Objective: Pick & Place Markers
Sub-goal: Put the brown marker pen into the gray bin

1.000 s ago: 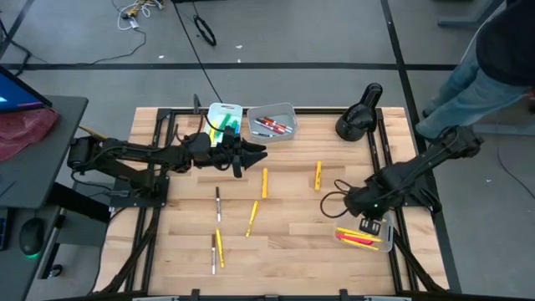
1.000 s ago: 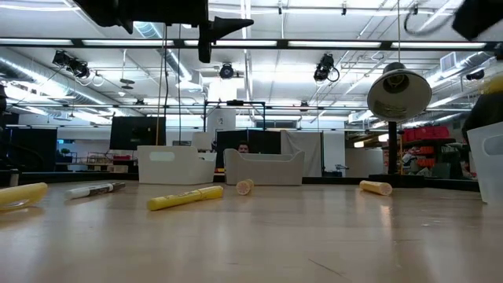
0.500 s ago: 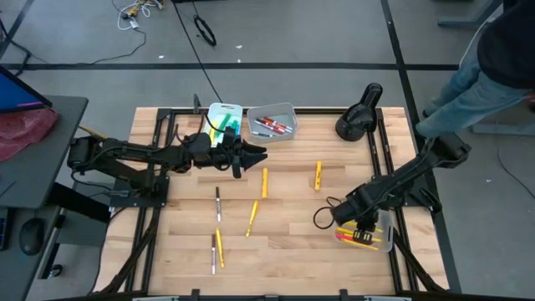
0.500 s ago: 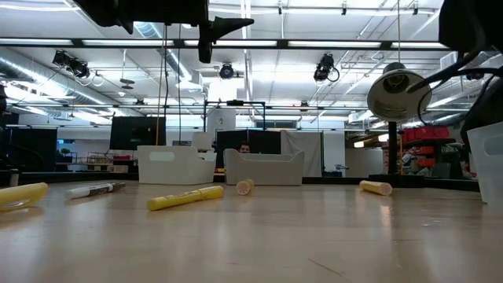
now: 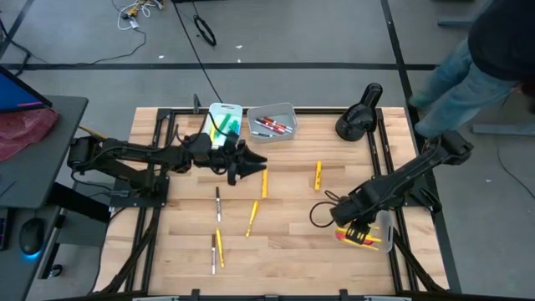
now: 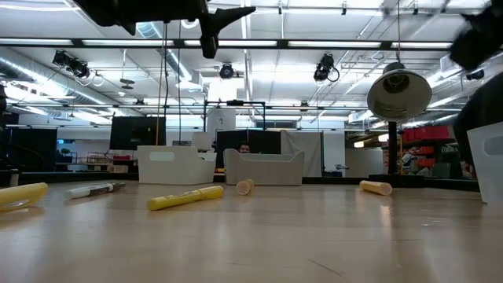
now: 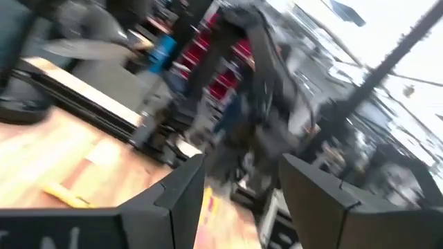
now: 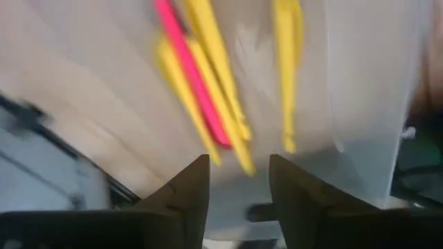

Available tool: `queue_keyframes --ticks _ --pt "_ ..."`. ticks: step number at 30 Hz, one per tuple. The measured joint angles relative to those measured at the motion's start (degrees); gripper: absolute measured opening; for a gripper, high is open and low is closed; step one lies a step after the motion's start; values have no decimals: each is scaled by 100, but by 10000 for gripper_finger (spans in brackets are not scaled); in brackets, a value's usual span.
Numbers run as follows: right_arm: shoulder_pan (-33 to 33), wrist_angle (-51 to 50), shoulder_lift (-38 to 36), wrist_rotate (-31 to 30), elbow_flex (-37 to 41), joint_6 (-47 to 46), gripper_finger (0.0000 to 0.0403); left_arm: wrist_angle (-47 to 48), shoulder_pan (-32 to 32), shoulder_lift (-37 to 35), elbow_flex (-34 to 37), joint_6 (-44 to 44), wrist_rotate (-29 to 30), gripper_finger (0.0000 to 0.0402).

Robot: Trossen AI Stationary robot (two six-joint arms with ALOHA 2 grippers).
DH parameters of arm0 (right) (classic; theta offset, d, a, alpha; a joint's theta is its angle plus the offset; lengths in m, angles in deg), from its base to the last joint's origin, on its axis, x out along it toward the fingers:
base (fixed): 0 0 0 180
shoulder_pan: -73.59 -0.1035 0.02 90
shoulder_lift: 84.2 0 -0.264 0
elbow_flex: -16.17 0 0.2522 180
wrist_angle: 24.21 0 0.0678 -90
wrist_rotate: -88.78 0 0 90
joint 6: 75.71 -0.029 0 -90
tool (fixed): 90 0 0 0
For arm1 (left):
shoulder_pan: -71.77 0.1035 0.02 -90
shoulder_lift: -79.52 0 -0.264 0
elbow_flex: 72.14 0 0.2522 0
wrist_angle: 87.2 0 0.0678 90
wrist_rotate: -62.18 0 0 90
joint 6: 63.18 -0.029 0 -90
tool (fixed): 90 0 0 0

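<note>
Wooden tabletop [image 5: 284, 226] lies under me; my right gripper [image 8: 239, 181] hangs over the clear bin [image 5: 386, 230], jaws parted and empty. Inside the bin, just past my fingertips, lie yellow markers [image 8: 211, 83] and one pink. My left gripper [image 5: 251, 163] hovers open.

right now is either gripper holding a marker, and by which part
No. The right gripper is open over the bin of markers, nothing between its fingers. The left gripper is open and empty too.
</note>
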Motion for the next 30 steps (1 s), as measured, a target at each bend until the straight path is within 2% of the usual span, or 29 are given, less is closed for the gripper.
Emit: queue_keyframes --ticks 5,9,12,15,19,23,26,30 --pt "-207 -75 -277 -1250 -1091 -970 142 220 -231 0 0 -285 -355 191" --pt "-432 135 -413 -2851 -1767 -1556 129 510 -556 -75 0 -506 -287 178" --pt "-652 626 -511 -4365 -1866 -1510 121 1031 -911 -221 -200 -710 286 165" --pt "-743 900 -587 -5554 -1669 -1233 114 2356 -1395 -269 -853 -1121 1390 151" --pt "-642 1035 -603 -6169 -1375 -1130 110 4458 -2143 -124 -2109 -1319 3302 131" --pt "-480 1849 -608 -6289 -1094 -299 113 6316 -2754 151 -3045 -652 4725 114" --pt "-383 2655 -611 -6289 -997 662 124 7447 -3084 186 -3310 659 5091 104" --pt "-249 3430 -729 -6269 -990 1542 147 8788 -3446 196 -3218 2889 4813 90"
